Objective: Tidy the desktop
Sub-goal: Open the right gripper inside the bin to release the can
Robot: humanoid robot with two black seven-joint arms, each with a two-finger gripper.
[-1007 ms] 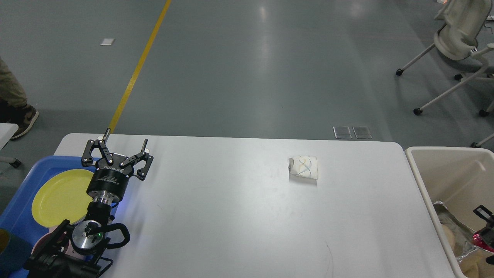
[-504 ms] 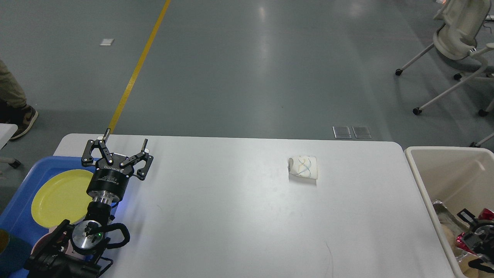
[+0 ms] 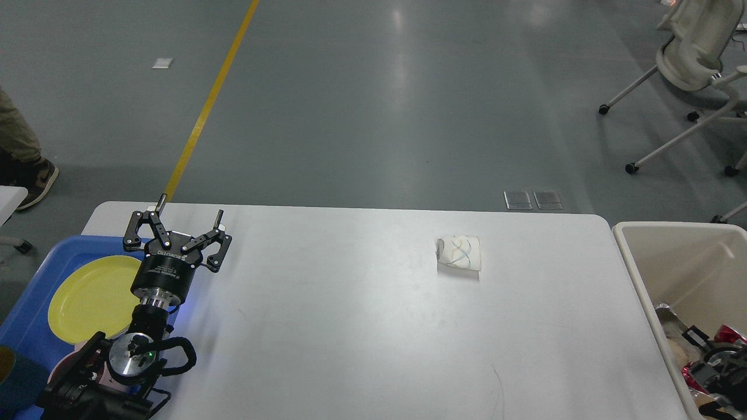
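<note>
The white desktop (image 3: 362, 326) fills the lower frame, a crumpled paper cup (image 3: 459, 252) lying just right of centre. At nine o'clock the left gripper (image 3: 188, 220) points forward, fingers spread and empty, beside the blue tray (image 3: 35, 291). At four o'clock the right gripper (image 3: 715, 376) sits inside the beige bin (image 3: 688, 256); whether it grips anything I cannot tell.

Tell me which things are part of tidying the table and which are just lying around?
Part of the job: table, crumpled paper cup, beige bin, blue tray, yellow plate.

Just lying around: office chair, yellow floor line, someone's shoe.
</note>
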